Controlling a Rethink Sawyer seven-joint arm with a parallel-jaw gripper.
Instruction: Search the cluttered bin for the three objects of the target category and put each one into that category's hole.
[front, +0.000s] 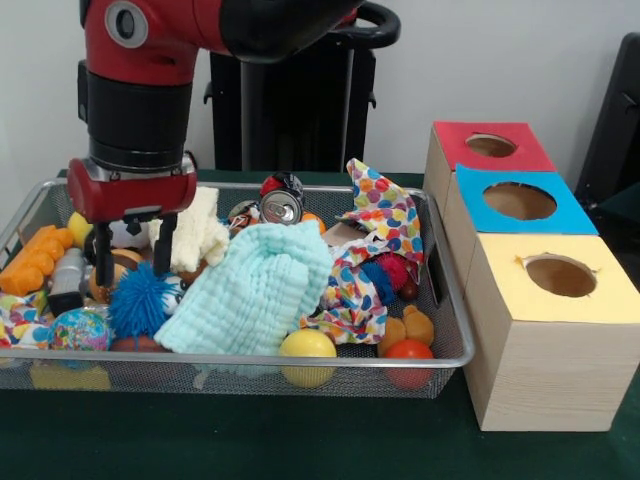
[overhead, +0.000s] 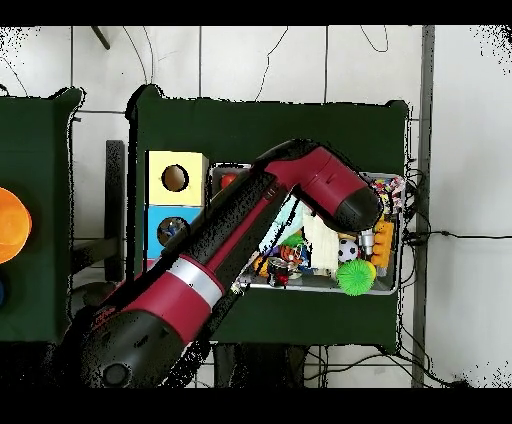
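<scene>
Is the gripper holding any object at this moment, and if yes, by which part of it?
Nothing is held. The gripper hangs open over the left end of the wire bin, its jaws apart and empty, just above the blue spiky ball.

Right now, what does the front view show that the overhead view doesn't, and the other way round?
Front only: the gripper open over the blue spiky ball, the mint cloth, the can and the red box. Overhead only: a green spiky ball and an orange disc. Both: the bin, the arm and the yellow box.
</scene>
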